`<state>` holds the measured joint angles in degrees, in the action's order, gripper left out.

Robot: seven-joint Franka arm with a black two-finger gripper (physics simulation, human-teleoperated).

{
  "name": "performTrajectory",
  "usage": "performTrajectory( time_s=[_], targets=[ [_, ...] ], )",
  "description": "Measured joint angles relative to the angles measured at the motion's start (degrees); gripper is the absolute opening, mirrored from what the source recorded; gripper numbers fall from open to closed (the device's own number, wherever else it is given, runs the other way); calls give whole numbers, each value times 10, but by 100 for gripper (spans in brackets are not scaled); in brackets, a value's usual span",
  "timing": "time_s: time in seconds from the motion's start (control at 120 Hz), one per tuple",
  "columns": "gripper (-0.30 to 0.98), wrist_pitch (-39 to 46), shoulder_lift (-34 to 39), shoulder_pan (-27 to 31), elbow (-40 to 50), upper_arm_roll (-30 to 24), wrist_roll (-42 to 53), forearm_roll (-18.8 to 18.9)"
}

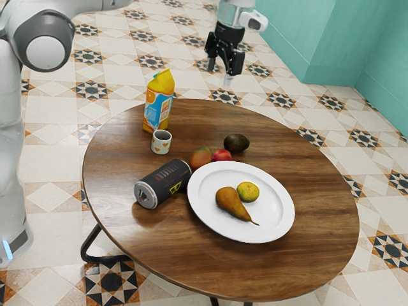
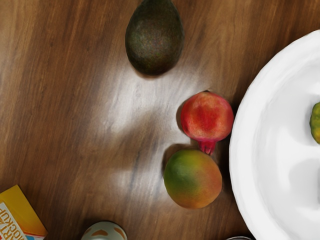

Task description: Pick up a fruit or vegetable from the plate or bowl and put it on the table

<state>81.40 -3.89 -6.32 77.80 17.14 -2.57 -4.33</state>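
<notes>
Brown pear (image 1: 231, 201), yellowish fruit (image 1: 248, 192), diagonally below gripper (image 1: 220, 72)

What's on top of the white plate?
On the plate lie a brown-orange pear and a small yellow-green fruit. Whatever is directly beneath these two is covered.

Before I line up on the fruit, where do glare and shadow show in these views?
Wrist view: pale glare on the table beside the pomegranate, dark shadows edging it and the mango; exterior view: a soft sheen by the can.
</notes>
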Motion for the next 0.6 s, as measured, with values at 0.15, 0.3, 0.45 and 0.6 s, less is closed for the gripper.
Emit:
performTrajectory(
  time_s=[0.15,0.3,0.45,0.6],
  targets=[
    [69,37,1,-10,0,-1,-5,1],
    [69,55,-1,-9,-3,-7,-8,0],
    [69,55,-72,-39,-75,-4,-12,8],
    [69,26,-193,-39,-203,-6,-15,0]
  ],
)
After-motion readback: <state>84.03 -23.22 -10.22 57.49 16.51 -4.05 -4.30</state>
